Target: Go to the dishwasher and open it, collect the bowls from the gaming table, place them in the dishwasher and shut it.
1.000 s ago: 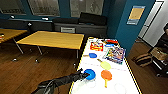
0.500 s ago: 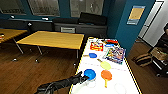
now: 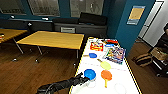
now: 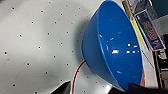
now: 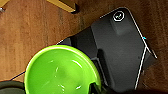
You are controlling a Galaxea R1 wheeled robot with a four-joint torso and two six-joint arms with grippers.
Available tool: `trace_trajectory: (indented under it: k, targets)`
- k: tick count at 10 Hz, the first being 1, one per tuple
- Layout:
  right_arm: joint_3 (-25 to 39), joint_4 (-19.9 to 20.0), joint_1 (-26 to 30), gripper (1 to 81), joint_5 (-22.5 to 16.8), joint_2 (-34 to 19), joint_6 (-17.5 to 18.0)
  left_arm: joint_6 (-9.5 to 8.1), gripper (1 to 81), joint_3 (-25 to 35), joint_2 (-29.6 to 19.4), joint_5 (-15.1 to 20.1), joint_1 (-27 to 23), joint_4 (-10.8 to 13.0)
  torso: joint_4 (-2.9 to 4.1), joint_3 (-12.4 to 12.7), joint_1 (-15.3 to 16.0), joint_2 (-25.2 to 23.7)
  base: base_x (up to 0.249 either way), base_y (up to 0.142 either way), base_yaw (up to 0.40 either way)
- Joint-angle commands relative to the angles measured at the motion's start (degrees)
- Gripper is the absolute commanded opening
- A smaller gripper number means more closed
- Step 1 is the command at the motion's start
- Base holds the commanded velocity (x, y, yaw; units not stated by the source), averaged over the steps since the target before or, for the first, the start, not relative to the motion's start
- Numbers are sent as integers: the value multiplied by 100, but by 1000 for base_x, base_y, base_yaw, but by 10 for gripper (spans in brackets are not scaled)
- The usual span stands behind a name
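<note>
The gaming table (image 3: pixel 130 75), with a white top and yellow edge, stretches away on my right. A blue bowl (image 3: pixel 90 74) stands near its near left edge, and my left gripper (image 3: pixel 83 79) is right against the bowl's near side. The left wrist view shows the blue bowl (image 4: pixel 112 47) large, over the dotted white top (image 4: pixel 37 37) and a red line. An orange round piece (image 3: pixel 106 74) and a yellow-green one (image 3: pixel 105 65) lie beside it, and a smaller blue one (image 3: pixel 92 55) lies farther back. My right gripper (image 5: pixel 92 88) holds a light green bowl (image 5: pixel 60 72) above my dark base (image 5: pixel 120 50). The dishwasher is out of view.
Colourful game boxes (image 3: pixel 115 55) and a red one (image 3: pixel 96 46) lie on the far half of the gaming table. A yellow-wood table (image 3: pixel 53 40) stands to the left on the wooden floor (image 3: pixel 37 72). A bag (image 3: pixel 143 59) sits on the floor right of the gaming table, with a dark sofa (image 3: pixel 92 18) at the back.
My left arm has shifted slightly beside the blue bowl. The bowl and the other pieces on the gaming table stay where they were.
</note>
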Motion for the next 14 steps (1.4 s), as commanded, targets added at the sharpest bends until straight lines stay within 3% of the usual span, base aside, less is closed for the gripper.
trace_trajectory:
  k: [1,2,4,8,14]
  targets:
    - [70,-151,175,10,-230,-179,14,12,811,101,101,376,-778,311,0,0,0,0,0,0,0]
    - [53,-151,175,10,-230,-161,14,12,10,110,102,437,-699,538,0,0,0,0,0,0,0]
    - [-17,-151,201,10,-230,-135,14,12,10,110,84,597,-610,848,0,0,0,0,0,0,0]
    - [-17,-160,193,10,-291,-126,23,12,10,418,-136,553,-637,822,0,0,0,0,0,0,0]
    - [79,-169,210,10,-300,-135,14,-32,10,3374,-1285,755,-1155,743,0,0,0,0,0,0,0]
